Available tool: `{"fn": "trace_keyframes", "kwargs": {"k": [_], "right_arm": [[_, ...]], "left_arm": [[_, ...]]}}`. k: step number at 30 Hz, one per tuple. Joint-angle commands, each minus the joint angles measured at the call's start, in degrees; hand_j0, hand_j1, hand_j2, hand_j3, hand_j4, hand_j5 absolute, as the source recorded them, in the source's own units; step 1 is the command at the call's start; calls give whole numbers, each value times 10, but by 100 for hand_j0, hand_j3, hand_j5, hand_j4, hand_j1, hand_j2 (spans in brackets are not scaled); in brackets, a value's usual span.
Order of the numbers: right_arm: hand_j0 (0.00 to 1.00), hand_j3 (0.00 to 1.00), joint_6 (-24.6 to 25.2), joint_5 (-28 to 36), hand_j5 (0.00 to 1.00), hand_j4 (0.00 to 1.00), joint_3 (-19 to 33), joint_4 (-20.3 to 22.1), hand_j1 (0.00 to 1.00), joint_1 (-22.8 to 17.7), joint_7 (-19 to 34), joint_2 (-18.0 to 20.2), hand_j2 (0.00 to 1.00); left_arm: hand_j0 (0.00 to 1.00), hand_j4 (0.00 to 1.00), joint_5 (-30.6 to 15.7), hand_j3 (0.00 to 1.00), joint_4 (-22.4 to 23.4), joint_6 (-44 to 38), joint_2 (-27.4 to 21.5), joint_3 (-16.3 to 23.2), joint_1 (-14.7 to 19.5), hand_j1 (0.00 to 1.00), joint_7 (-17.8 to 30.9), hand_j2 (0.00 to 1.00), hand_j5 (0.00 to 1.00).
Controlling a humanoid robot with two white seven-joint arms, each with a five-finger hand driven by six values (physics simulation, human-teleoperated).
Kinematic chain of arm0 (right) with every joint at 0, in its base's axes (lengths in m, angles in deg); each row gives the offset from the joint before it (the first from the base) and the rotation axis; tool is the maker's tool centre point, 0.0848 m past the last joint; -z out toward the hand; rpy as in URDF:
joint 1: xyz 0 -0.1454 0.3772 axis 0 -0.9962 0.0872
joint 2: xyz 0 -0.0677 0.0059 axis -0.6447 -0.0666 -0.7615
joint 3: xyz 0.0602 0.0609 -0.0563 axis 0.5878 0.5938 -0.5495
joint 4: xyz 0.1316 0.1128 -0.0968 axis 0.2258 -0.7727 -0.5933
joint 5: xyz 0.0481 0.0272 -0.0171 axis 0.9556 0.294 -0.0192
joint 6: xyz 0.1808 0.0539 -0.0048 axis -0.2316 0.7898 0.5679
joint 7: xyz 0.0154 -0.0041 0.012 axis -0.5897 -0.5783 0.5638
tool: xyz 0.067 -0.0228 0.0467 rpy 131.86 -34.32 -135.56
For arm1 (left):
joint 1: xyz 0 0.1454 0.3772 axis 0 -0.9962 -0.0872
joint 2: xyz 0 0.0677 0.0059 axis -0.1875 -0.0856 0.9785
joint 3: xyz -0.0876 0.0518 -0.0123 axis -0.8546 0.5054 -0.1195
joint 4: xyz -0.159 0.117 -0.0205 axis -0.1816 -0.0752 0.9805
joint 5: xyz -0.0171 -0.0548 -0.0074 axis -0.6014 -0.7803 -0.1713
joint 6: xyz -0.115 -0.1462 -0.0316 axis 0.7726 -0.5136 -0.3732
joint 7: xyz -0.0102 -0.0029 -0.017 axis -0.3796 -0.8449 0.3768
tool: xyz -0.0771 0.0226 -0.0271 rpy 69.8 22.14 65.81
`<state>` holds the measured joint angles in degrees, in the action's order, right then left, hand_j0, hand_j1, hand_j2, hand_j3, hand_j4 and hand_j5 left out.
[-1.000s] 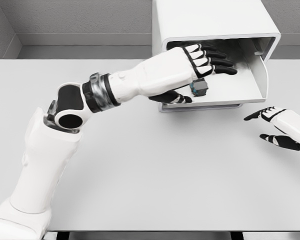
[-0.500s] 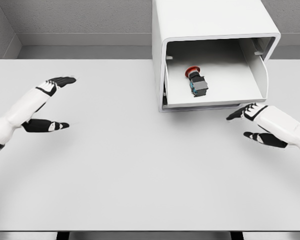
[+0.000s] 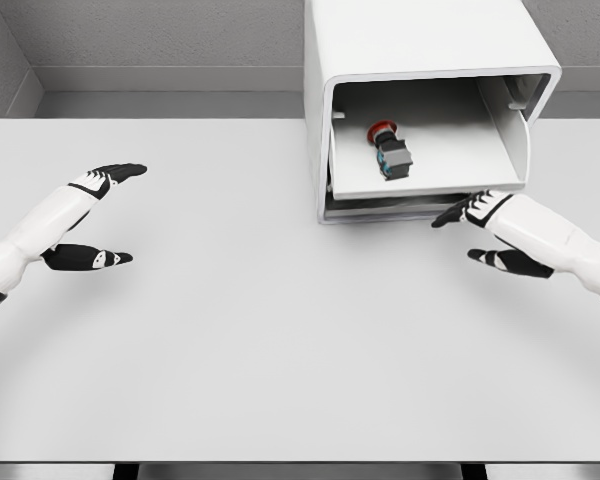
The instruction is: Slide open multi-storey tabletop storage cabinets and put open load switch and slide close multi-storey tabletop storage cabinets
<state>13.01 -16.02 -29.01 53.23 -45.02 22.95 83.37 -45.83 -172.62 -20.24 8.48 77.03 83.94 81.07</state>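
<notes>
A white tabletop storage cabinet (image 3: 420,40) stands at the back right of the table, its drawer (image 3: 430,185) slid out toward me. Inside the drawer lies the load switch (image 3: 389,152), a small dark block with a red button and a teal side. My right hand (image 3: 470,232) is open at the drawer's front right corner, its fingertips (image 3: 446,218) close to or touching the front edge; which, I cannot tell. My left hand (image 3: 105,215) hovers open over the left side of the table, far from the cabinet, holding nothing.
The white table (image 3: 280,330) stretches wide in front of the cabinet. A grey wall (image 3: 160,40) runs behind it.
The left arm has let go of the switch in the drawer and drawn back to the far left. The right hand has moved up and left to the drawer front. The drawer sits slightly further in.
</notes>
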Motion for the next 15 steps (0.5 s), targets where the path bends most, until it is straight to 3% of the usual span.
{"fn": "trace_keyframes", "kwargs": {"k": [1,8,15], "right_arm": [[73,73,1,3,73,73,-8,-6,73,0,0,1,73],[73,73,1,3,73,73,-22,-32,73,18,11,0,73],[74,74,1,2,74,74,-70,-90,74,78,13,-22,74]], "left_arm": [[100,100,-4,100,0,-2,0,0,1,100,0,100,100],[100,100,-2,100,0,-2,0,-1,2,100,0,100,100],[100,100,-1,100,1,-2,0,-1,2,100,0,100,100]]}}
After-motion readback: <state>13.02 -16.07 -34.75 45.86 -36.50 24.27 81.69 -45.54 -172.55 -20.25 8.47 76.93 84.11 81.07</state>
